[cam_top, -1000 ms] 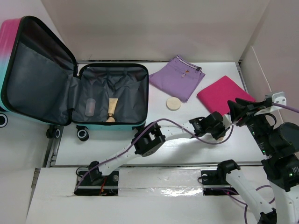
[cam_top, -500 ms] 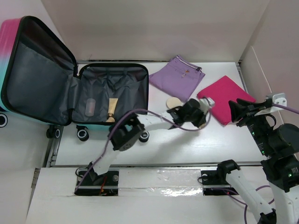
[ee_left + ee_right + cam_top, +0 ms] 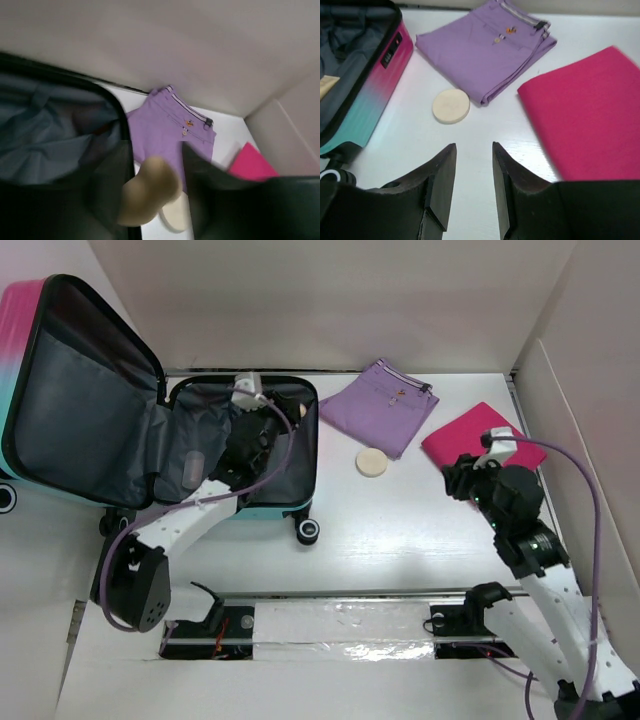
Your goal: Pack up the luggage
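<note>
Open suitcase at the table's far left, left hand over it, right hand free near the pink cloth.

The white table carries everything. The suitcase lies open at its far left, lid propped up to the left and the grey-lined base flat beside it. A folded purple garment lies just right of the base, and a folded pink cloth lies further right. A round cream disc sits on the table near the garment's front edge. The left hand reaches over the base's right side; its own view is blurred, but its fingers are opening around a small beige thing. The right hand hangs above bare table by the cloth's near left corner, fingers parted and grasping nothing.
</note>
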Tool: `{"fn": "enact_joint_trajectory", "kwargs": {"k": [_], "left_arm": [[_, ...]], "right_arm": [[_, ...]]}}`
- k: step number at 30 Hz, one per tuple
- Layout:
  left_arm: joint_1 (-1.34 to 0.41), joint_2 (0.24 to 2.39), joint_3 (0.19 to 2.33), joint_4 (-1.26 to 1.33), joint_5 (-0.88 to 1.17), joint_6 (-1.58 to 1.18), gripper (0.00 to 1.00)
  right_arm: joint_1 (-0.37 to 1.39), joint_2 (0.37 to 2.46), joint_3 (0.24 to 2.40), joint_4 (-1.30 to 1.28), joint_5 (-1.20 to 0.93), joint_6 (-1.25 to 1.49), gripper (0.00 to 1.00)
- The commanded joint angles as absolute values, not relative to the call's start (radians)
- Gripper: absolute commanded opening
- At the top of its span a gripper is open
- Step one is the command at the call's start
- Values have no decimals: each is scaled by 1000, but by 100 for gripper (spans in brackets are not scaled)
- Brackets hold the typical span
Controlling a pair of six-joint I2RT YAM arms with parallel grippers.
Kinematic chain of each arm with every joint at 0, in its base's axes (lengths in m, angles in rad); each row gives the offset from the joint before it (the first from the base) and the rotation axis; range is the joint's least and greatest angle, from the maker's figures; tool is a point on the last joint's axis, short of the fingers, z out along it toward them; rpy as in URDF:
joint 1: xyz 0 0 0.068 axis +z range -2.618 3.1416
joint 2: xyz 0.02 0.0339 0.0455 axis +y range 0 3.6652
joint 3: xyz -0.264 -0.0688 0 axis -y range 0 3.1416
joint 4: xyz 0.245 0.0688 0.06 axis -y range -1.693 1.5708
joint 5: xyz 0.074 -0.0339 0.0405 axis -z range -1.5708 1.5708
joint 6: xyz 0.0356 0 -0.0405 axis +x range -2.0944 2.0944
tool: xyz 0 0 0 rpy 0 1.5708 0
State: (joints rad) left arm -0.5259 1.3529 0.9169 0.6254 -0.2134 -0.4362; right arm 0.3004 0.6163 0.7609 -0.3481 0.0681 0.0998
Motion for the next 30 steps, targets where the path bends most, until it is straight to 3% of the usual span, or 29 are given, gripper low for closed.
{"fn": "enact_joint_trajectory", "kwargs": {"k": [1, 2, 4, 6, 11, 17, 28, 30], "left_arm": [[-456, 1315, 839, 562, -360, -570, 54], [-431, 1306, 833, 540, -364, -586, 66], [-431, 1293, 816, 492, -377, -606, 81], [-431, 1255, 798, 495, -383, -609, 84], [-431, 1104, 729, 515, -413, -626, 82], [-546, 855, 553, 600, -319, -652, 69], [-560, 560, 397, 508, -147, -620, 61], [-560, 499, 379, 499, -149, -608, 60]], "right_arm": [[319, 695, 710, -106, 72, 159, 43], [319, 734, 692, -79, 74, 161, 49], [328, 871, 687, -16, 78, 167, 55], [339, 971, 699, 27, 93, 195, 62], [368, 1300, 744, 172, 118, 251, 62], [377, 1619, 908, 198, 109, 294, 60], [397, 1851, 1020, 236, 138, 402, 57], [397, 1876, 1032, 235, 153, 429, 51]]}}
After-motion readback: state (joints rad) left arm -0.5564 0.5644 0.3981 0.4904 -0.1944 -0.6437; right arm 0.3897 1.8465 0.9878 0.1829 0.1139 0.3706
